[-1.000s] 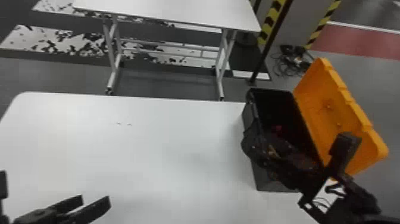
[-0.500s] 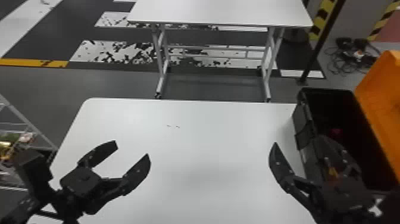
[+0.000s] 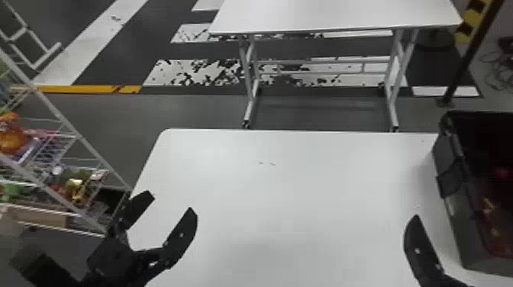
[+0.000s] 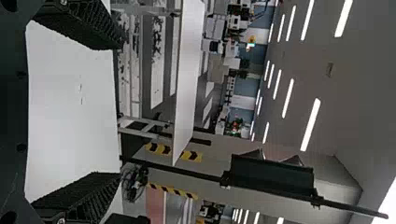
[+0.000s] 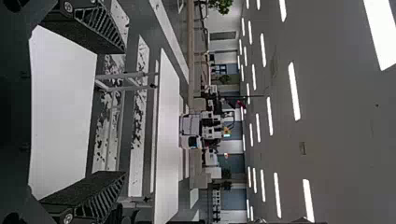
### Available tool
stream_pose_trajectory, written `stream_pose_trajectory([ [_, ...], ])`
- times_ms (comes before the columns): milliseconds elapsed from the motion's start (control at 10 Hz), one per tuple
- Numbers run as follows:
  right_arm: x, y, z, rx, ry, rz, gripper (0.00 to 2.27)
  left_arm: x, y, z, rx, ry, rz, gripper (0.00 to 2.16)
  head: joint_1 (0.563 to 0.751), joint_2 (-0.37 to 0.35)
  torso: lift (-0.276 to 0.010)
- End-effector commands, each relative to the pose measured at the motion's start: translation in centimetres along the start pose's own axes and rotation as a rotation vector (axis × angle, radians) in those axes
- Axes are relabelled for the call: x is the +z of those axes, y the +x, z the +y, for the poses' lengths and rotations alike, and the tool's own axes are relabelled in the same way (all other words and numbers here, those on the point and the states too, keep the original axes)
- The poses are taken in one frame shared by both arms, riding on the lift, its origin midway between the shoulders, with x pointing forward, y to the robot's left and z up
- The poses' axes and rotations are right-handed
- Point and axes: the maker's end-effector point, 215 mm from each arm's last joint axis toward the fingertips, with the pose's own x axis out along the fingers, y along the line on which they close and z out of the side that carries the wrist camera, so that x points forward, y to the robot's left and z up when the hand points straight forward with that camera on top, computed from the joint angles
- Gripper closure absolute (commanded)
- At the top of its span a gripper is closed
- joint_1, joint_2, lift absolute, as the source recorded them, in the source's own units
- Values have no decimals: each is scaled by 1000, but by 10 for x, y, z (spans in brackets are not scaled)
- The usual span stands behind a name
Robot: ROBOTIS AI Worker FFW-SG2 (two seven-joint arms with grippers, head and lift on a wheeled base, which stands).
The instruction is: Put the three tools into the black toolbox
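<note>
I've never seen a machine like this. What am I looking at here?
This is a robot with two black arms. One picture looks forward and down from its head; the other two come from its left and right wrists, turned sideways. Before it is a white table. At the right end stands the black toolbox, its top open, with something yellow inside that I can't identify. Both the left jaws and the right jaws stand apart, holding nothing.

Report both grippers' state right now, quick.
Left gripper: open, holding nothing, over the near white table.
Right gripper: open, holding nothing, near the black toolbox.
</note>
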Motion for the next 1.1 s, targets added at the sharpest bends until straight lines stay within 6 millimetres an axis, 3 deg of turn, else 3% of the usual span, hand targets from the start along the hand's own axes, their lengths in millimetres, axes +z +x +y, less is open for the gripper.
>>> stream_pose_trajectory([
  [0, -14, -10, 0, -4, 5, 19, 83, -8, -12, 3, 35, -42, -11, 36, 695, 216, -51],
  [200, -49, -21, -6, -13, 1, 85, 83, -11, -9, 3, 157, -61, -11, 36, 695, 260, -51],
  [300, -58, -24, -14, -33, -11, 102, 83, -12, -9, 2, 182, -57, -1, 36, 695, 265, -51],
  [400, -63, -30, -20, -48, -8, 118, 83, -14, -10, 1, 216, -49, 17, 36, 695, 244, -51],
  [700, -70, -51, -29, -69, -8, 125, 83, -35, -5, -29, 213, -63, 83, 36, 695, 199, -51],
  [1000, -74, -56, -50, -109, 15, 140, 83, -59, -5, -52, 183, -47, 116, 36, 695, 87, -51],
])
